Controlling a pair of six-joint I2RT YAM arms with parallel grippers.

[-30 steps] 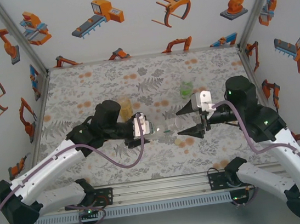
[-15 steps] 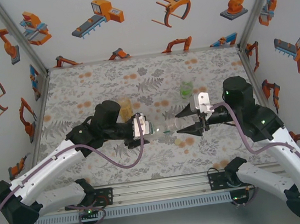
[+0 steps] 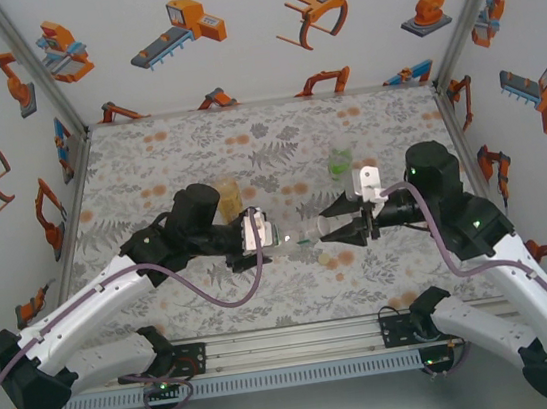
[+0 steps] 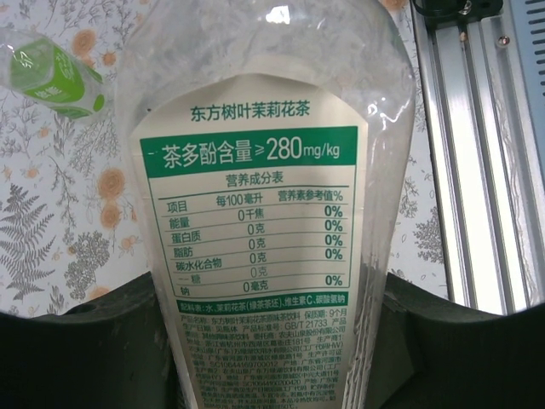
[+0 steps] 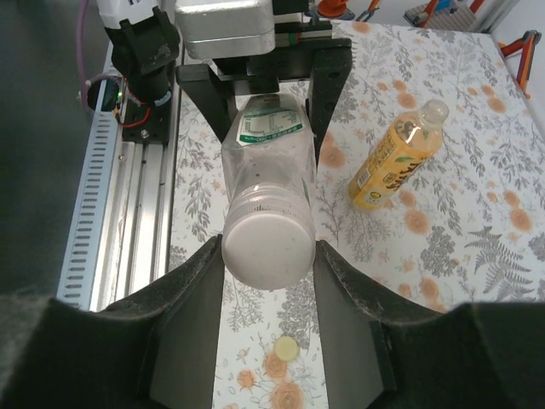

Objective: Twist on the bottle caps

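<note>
**My two hands meet at the clear bottle (image 3: 293, 234)**

My left hand (image 3: 260, 234) is closed tight on the fat end of the clear bottle. It holds the bottle lying sideways above the table (image 3: 195, 144). The white cap (image 5: 268, 247) sits on the clear bottle's mouth. My right hand (image 3: 329, 229) is at that end, about half closed, with one finger pressed on each side of the white cap. The yellow bottle (image 5: 396, 166) lies behind the clear bottle, near my left hand. The green bottle (image 3: 339, 164) sits behind it too, nearer my right hand. A small yellow cap (image 5: 283, 346) lies on the table below the clear bottle's capped end.
</note>
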